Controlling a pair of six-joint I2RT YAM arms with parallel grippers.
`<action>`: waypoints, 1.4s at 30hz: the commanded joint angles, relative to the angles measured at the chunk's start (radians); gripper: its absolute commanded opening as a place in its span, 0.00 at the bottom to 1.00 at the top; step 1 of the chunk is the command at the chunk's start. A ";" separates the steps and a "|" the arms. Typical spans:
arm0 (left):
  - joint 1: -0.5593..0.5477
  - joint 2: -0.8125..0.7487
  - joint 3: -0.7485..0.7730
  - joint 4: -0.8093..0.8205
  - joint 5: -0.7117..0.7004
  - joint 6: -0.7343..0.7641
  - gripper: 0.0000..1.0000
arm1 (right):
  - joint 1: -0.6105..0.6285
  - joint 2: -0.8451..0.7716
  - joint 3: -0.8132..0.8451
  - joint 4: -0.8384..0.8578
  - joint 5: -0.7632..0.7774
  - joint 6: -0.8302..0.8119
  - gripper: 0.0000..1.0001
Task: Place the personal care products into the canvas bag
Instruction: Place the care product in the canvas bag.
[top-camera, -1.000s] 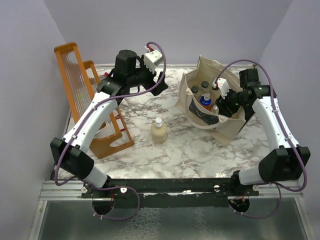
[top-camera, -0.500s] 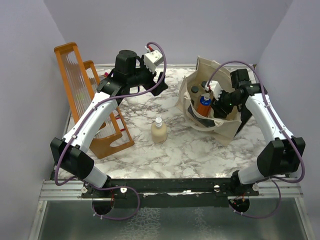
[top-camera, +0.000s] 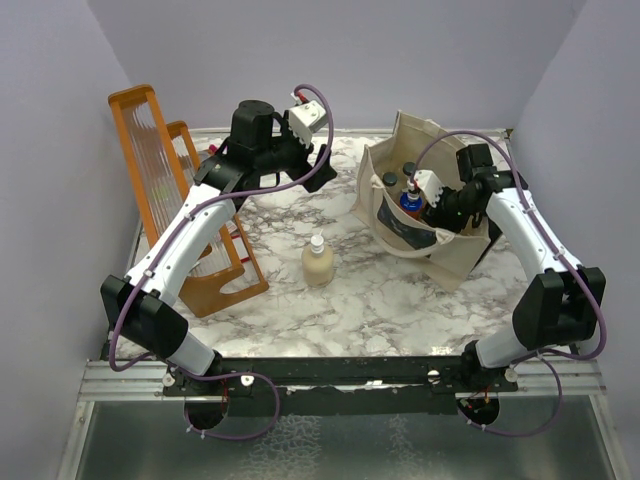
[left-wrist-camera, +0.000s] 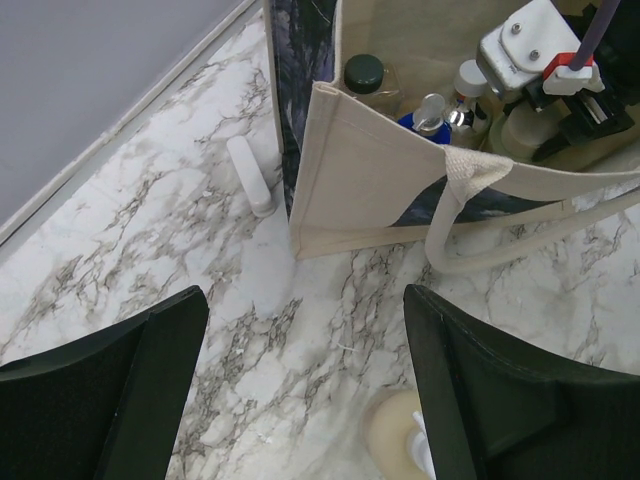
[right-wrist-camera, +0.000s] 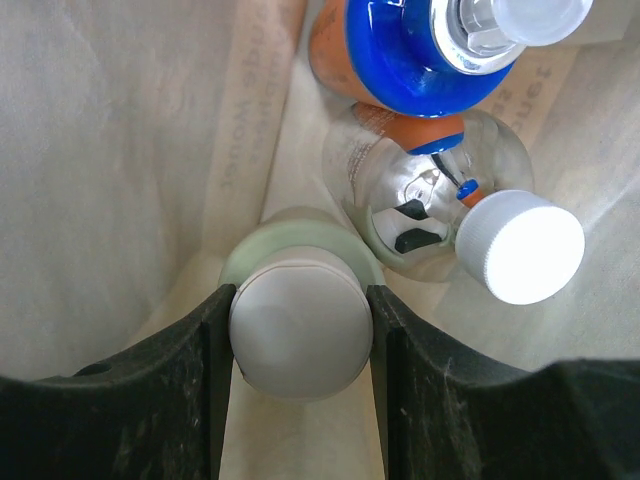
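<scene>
Currently pinching cream-capped bottle (right-wrist-camera: 300, 345) in canvas bag (right-wrist-camera: 120, 150) with right gripper (right-wrist-camera: 300, 310), left gripper (left-wrist-camera: 305, 300) spread; could topple onto silvery bottle (right-wrist-camera: 400, 200) on release.

Matt canvas bag (top-camera: 452, 256), glossy marble table (top-camera: 380, 300)

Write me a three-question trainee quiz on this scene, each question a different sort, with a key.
1. True or false: the left gripper is holding a bottle.
2. What is the right gripper shut on inside the canvas bag? A) the orange bottle B) the olive-grey bottle, at its cream cap C) a bag handle
3. Fill in: the bottle standing near the middle of the table, outside the bag, is the ____.
Key: 1 false, its jaws are open and empty. 2 B. 3 beige pump bottle.
</scene>
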 joint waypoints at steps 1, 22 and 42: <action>-0.010 -0.021 -0.014 0.009 0.030 0.012 0.82 | 0.004 0.019 -0.015 0.089 0.051 -0.004 0.15; -0.010 -0.040 -0.025 -0.001 0.026 0.027 0.82 | 0.002 -0.008 -0.011 0.105 0.085 0.037 0.71; -0.010 -0.045 -0.025 -0.004 0.023 0.033 0.82 | 0.003 -0.081 0.178 0.048 -0.076 0.120 0.88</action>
